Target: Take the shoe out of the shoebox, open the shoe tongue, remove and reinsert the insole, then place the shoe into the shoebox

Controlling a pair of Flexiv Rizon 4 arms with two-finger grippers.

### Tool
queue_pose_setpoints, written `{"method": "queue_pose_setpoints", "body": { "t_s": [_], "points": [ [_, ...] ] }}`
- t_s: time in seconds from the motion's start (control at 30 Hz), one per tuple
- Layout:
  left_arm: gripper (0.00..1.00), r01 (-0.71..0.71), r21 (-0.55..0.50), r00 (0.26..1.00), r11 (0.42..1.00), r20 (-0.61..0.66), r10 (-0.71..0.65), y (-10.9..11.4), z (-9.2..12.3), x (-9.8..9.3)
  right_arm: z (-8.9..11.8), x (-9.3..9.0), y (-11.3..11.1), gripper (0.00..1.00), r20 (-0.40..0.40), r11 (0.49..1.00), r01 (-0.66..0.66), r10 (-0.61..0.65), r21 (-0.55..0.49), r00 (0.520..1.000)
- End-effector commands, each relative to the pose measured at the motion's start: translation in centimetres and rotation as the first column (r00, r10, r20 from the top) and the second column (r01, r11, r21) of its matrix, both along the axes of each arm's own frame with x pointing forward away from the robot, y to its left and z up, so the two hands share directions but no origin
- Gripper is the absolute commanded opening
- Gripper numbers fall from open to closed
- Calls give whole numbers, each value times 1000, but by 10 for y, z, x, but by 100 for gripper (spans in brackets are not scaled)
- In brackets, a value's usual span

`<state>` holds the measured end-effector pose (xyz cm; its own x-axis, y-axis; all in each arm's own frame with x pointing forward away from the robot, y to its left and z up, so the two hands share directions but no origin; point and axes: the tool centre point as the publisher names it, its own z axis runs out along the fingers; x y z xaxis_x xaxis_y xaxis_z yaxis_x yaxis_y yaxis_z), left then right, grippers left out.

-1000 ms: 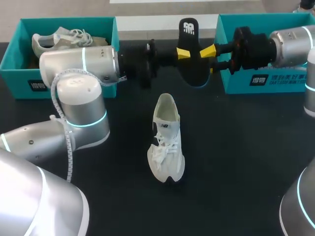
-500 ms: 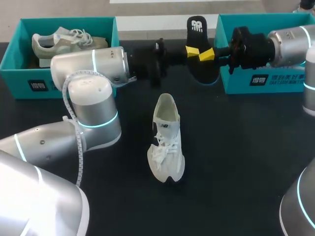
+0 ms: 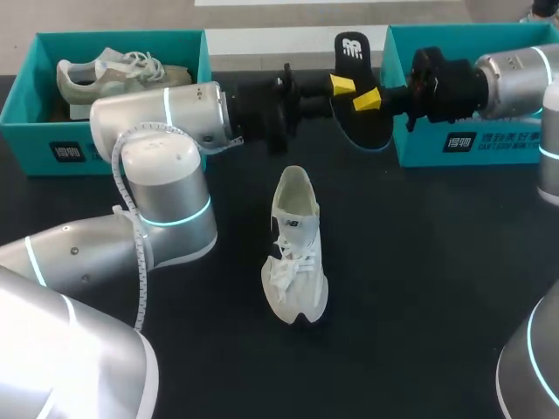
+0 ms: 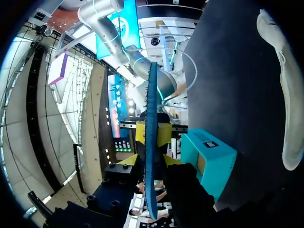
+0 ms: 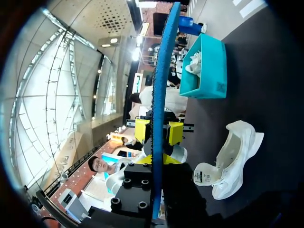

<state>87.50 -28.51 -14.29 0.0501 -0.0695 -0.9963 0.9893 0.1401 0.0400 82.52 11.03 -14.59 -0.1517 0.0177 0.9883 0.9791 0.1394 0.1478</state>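
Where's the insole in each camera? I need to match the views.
Head view: insole held between left gripper and right gripper, beyond the white shoe.
Left wrist view: blue edge-on strip in the left gripper.
Right wrist view: blue edge-on strip in the right gripper.
Shared landmark: the white shoe.

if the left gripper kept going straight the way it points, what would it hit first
The right gripper, most likely: it faces the left gripper tip to tip across the insole that both hold. Depth is hard to judge.
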Motion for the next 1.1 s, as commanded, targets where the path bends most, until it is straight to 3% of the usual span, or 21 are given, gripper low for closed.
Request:
{"method": "queue_pose_setpoints", "body": {
  "t_s": [0.03, 0.1, 0.2, 0.33, 0.47, 0.93, 1.0, 1.1],
  "points": [
    [100, -36, 58, 991, 998, -131, 43, 16, 8, -5, 0, 3, 0, 0, 15, 1000, 2, -2, -7, 1000],
    [100, -47, 128, 968, 991, -239, 77, 27, 7, -4, 0, 5, 0, 0, 69, 1000, 18, -17, -16, 997],
    [100, -40, 245, 926, 969, -354, 128, 46, 2, -4, 8, 5, 0, 0, 235, 998, 64, -60, -10, 970],
    [100, 2, 328, 833, 945, -523, 180, 70, -3, -6, 12, 8, 2, 0, 321, 997, 70, -71, 13, 944],
    [100, 22, 462, 741, 886, -602, 296, 93, -19, -7, 12, 9, 4, 0, 309, 998, 60, -63, 19, 949],
    [100, 22, 462, 741, 886, -602, 296, 93, -19, -7, 12, 9, 4, 0, 309, 998, 60, -63, 19, 949],
    [100, 50, 474, 722, 879, -625, 297, 96, -29, -10, 12, 9, 4, 0, 309, 998, 60, -63, 19, 949],
    [100, 62, 473, 693, 879, -654, 303, 103, -43, -11, -12, 20, 11, 0, 437, 996, 88, -91, 27, 895]
  ]
}}
